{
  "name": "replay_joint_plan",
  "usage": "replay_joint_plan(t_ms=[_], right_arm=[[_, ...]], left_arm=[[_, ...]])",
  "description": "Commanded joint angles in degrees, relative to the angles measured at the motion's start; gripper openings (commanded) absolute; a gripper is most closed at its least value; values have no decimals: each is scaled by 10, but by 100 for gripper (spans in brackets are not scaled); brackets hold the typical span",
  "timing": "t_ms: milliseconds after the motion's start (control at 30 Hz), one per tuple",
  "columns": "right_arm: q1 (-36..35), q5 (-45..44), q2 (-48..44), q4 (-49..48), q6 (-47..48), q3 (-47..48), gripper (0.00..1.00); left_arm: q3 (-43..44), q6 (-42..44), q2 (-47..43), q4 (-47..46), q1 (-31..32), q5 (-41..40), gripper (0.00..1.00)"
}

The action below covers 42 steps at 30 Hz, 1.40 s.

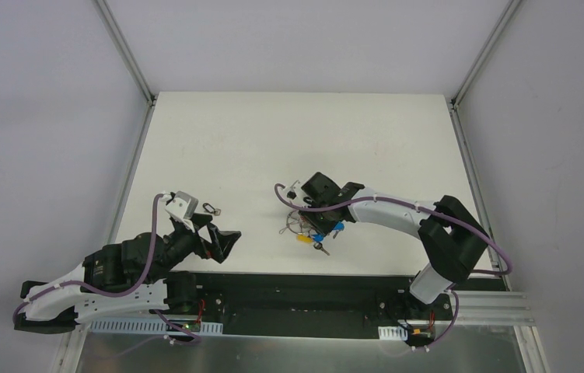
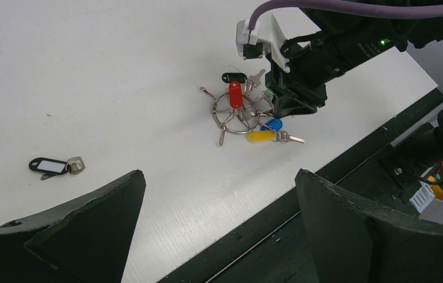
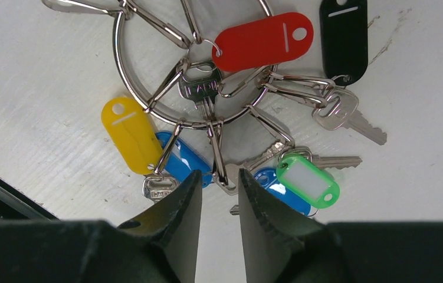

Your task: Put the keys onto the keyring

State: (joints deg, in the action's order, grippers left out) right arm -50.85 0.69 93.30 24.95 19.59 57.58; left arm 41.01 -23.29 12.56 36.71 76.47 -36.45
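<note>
The keyring (image 3: 148, 112), a big silver ring with several snap clips, lies on the white table (image 1: 288, 140). It carries red (image 3: 263, 41), yellow (image 3: 130, 134), green (image 3: 307, 178) and black (image 3: 343, 38) tagged keys. Blue tags (image 3: 179, 160) lie at its near side. My right gripper (image 3: 219, 172) hovers just over the ring's near edge, jaws narrowly apart with one clip's end (image 3: 217, 159) between the tips, gaps on both sides. A loose black-tagged key (image 2: 53, 166) lies apart on the table, also in the top view (image 1: 211, 208). My left gripper (image 2: 219, 174) is wide open and empty near it.
The table's dark front rail (image 1: 296, 284) runs along the near edge, right below both grippers. The right arm (image 2: 348, 41) reaches over the ring from the right. Metal frame posts (image 1: 125, 50) stand at the back corners.
</note>
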Motion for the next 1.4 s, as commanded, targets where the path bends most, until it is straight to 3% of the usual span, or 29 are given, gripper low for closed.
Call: replay_joint_plan(t_ms=[0,133,267,567,800,1067,1367], right_arm=[[2,-3,2,6,6,23,30],[4,-3,-2,-3,6,20,19],[3,-3,-13,-13,4,19,0],[3,47,-78,6,-22,33,0],[-9,102,-120,123,-80,119,0],[-55,81,-110,310,-154,255,0],[-90,129,-121,407,-232,337,0]], left_arm=[[11,-1,0,0,2,-3,100],[11,-1,0,-1,2,-4,100],[10,-1,0,0,2,-4,100],[17,5,4,-2,2,6,100],[55,37,68,-19,2,41,100],[83,129,179,-89,2,146,100],[85,212,247,-154,2,236,100]])
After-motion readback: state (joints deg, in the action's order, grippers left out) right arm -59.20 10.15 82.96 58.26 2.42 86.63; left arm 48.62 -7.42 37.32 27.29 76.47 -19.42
